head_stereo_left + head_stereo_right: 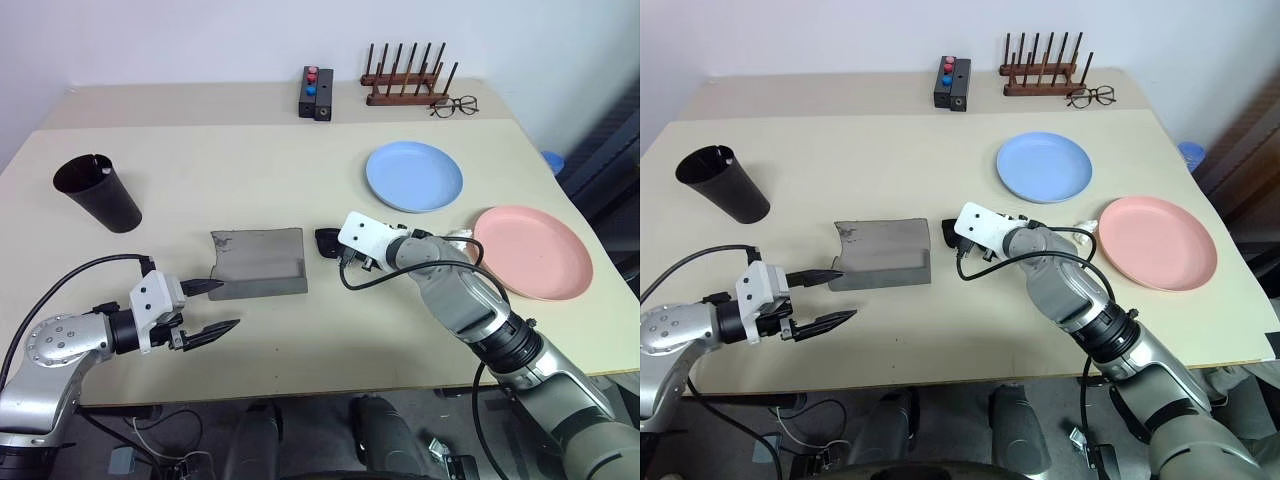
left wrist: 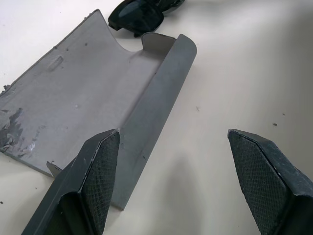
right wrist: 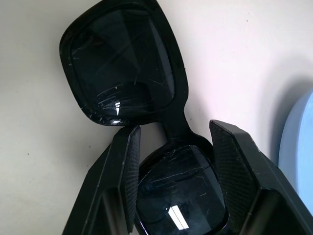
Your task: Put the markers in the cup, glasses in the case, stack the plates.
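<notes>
So my right pincer (image 3: 171, 181) straddles one lens of the sunglasses (image 3: 122, 73) on the tabletop (image 1: 300, 170), fingers either side, just beside the open grey case (image 1: 258, 262), while my left pincer (image 1: 213, 307) waits gaping and empty.

Landmark: case (image 1: 257, 262), lying open mid-table (image 1: 250, 180). Glasses (image 1: 327, 243) just right of it. Cup (image 1: 97, 194) well to its left, slightly behind. Two plates (image 1: 414, 176) (image 1: 532, 251) right of it, apart. Rack (image 1: 405, 78), spectacles (image 1: 455, 105) far behind, right.
</notes>
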